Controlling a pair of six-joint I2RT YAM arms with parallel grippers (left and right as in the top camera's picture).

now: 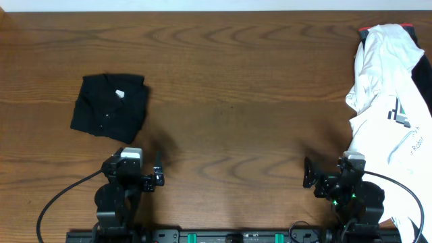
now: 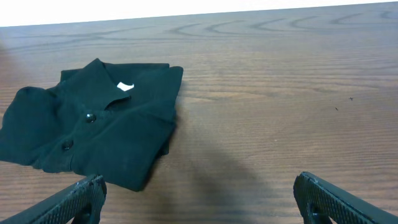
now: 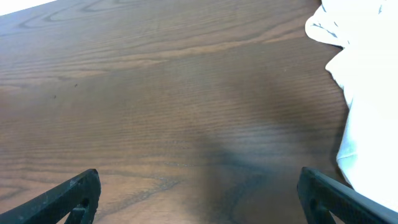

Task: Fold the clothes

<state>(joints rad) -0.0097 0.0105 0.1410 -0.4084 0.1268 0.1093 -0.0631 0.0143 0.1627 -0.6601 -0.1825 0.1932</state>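
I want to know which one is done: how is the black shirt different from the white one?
The black shirt is folded into a neat square; the white T-shirt lies crumpled. The black shirt has buttons; the white T-shirt has a printed logo. Both lie on the wooden table.

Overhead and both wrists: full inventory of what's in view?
black shirt: 1, black, folded, buttons and white tag up; left part of the table, ahead of the left tool.
white T-shirt: at least 1, white with a green-and-black logo, crumpled; right edge of the table.
dark cloth: count unclear, black; peeking out beside the white T-shirt at the far right.
table: 1, brown wood.
cables: black; by the arm bases at the near edge.
left tool: 1, black; open, empty.
right tool: 1, black; open, empty, near the white T-shirt's edge.
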